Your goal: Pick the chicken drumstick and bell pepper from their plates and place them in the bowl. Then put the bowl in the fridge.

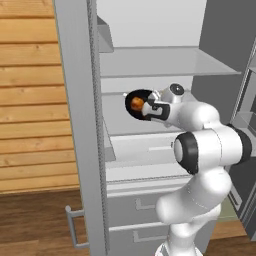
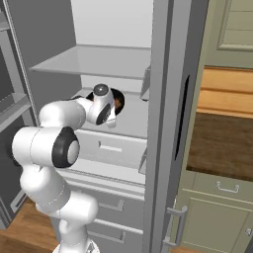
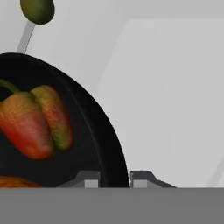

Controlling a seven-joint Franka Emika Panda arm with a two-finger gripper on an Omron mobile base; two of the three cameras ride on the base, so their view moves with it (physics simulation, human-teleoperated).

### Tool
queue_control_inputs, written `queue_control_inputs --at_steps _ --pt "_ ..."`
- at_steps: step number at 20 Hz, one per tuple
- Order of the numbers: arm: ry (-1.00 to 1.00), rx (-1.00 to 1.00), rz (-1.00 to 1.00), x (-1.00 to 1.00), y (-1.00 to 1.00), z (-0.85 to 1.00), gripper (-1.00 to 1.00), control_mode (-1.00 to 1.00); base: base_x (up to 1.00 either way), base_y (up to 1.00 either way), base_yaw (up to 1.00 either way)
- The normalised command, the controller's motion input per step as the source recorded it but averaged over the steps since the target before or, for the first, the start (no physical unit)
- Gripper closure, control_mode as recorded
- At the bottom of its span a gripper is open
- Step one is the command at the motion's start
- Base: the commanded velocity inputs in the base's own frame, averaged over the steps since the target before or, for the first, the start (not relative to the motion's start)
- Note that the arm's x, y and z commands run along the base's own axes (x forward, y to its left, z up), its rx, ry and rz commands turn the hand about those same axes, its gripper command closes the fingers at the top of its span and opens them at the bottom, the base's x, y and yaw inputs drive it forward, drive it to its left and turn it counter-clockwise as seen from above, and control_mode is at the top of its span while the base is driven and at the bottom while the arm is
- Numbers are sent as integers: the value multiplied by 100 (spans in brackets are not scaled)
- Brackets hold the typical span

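Claw [image 3: 113,180] is closed narrowly on the rim of the bowl [image 3: 98,144], one fingertip [image 3: 89,180] inside the wall and the other outside. Bowl is held inside the open fridge [image 1: 150,62], over a white shelf [image 1: 140,150] and below a higher shelf. Left to right in the hand view: the bell pepper [image 3: 37,122] lies in the bowl, red-orange with green patches; an orange-brown edge at the bottom left is taken for the chicken drumstick [image 3: 17,181]. A small olive-green round object [image 3: 38,11] is seen at upper left, unidentified. Orange is seen in the bowl from the left base view.
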Motion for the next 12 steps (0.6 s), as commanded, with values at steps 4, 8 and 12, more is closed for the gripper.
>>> queue_control_inputs --at_steps 4,8,12 --pt "-3 0 0 -7 0 0 -100 -100 0 0 0" --pt "-5 0 0 -60 0 4 -100 -100 0 0 0" --pt "-1 1 0 -56 0 26 -100 -100 0 0 0"
